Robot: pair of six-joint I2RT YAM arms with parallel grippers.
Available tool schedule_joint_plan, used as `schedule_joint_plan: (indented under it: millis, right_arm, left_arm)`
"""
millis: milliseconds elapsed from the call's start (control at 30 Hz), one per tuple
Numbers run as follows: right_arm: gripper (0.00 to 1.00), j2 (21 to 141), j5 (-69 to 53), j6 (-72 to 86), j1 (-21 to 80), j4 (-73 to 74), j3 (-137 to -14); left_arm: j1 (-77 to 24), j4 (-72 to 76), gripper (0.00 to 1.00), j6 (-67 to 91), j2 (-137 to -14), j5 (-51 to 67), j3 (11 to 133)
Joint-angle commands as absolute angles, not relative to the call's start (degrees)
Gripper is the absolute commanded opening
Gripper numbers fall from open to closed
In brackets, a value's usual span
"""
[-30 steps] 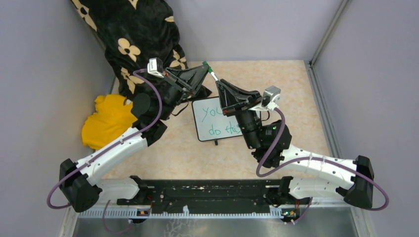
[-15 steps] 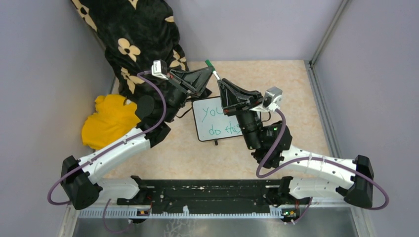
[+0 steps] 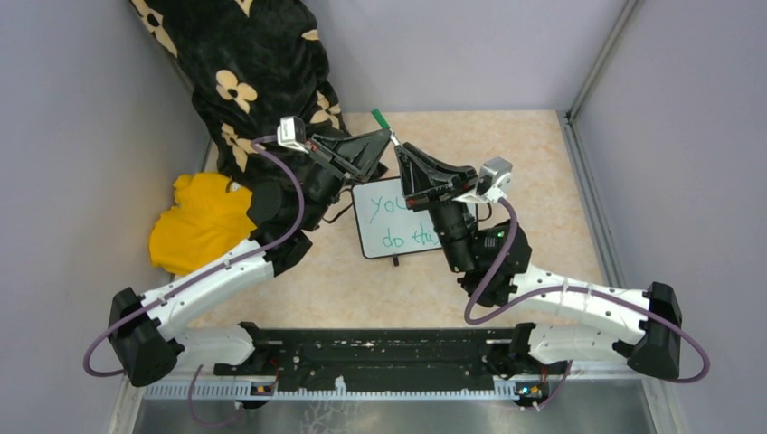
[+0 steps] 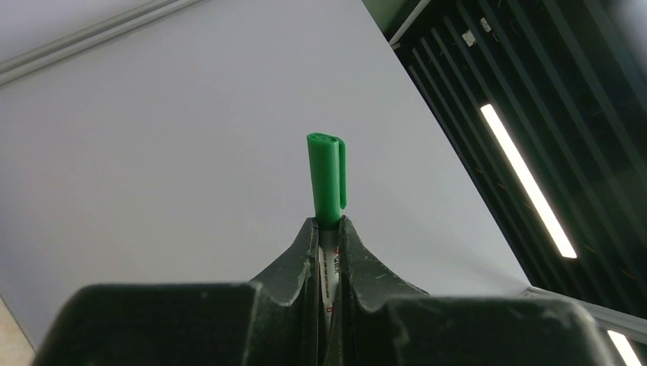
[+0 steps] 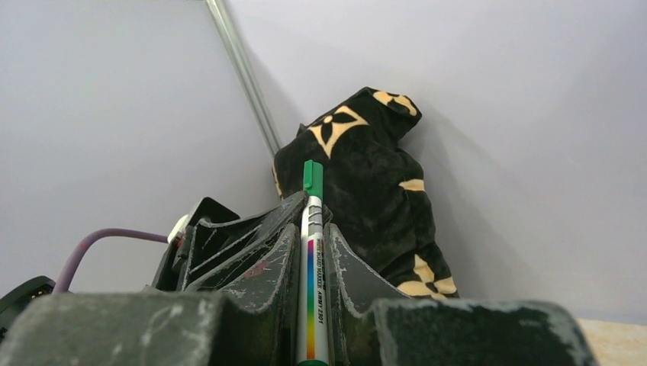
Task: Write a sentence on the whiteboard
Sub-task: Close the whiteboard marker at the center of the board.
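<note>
Left fingers (image 4: pixel 299 255) pinch the marker (image 5: pixel 311 263) just below its green cap (image 4: pixel 326 179) while the right fingers (image 5: pixel 345 268) clamp its barrel, probably to press the cap home, since the whiteboard (image 3: pixel 371 239) lying on the desk (image 3: pixel 543 181) below already carries the green sentence (image 3: pixel 395 205).

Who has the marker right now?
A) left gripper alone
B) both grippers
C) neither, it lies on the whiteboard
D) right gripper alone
B: the marker sits between the right gripper's fingers, and the left gripper is clamped on it too, the green cap sticking out past it.
</note>
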State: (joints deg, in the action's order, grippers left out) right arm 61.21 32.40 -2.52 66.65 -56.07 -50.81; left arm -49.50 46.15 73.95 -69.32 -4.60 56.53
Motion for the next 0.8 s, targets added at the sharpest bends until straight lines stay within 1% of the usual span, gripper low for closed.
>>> schedule_joint_plan:
  millis: [0,33,67,133,200,233,367,533,633,767]
  right_arm:
    - [0.00,62.08,28.76,-1.73,66.79,-52.90,-55.15]
    - [0.00,61.78,28.47,-1.48,66.80,-52.57,-55.22]
    - [0.00,61.50,28.27,-1.23,66.80,-52.24,-55.20]
    - [0.00,60.89,27.86,-0.62,66.74,-51.45,-55.11]
    - [0.00,60.30,27.07,-0.44,66.80,-50.09,-55.24]
    - [0.00,60.03,26.61,-0.44,66.80,-49.29,-55.32]
    - [0.00,59.06,24.80,1.79,66.78,-46.74,-55.25]
    - [0.00,57.46,23.73,2.46,66.81,-45.59,-54.38]
    - [0.00,56.92,23.13,2.60,66.80,-45.28,-53.89]
    - [0.00,56.75,23.10,2.56,66.73,-45.11,-53.60]
  left_arm:
    - [-54.05,43.62,0.21,71.41,-68.26,4.80,53.61]
    - [-54.05,44.10,0.34,71.07,-67.48,3.39,53.09]
    - [-53.99,44.35,0.50,70.57,-66.64,2.05,52.53]
    - [-53.76,43.05,0.72,69.16,-64.78,-1.07,51.90]
    - [-53.18,41.57,0.84,67.08,-62.82,-3.43,51.77]
    - [-52.72,41.12,0.86,65.36,-61.88,-4.10,51.84]
    - [-49.28,39.26,0.89,61.31,-59.44,-3.75,53.24]
    - [-41.33,38.63,0.90,62.91,-58.65,3.02,54.18]
    - [-37.88,40.10,0.89,65.37,-59.66,7.01,54.36]
    - [-36.62,43.59,0.84,66.97,-61.53,10.79,54.70]
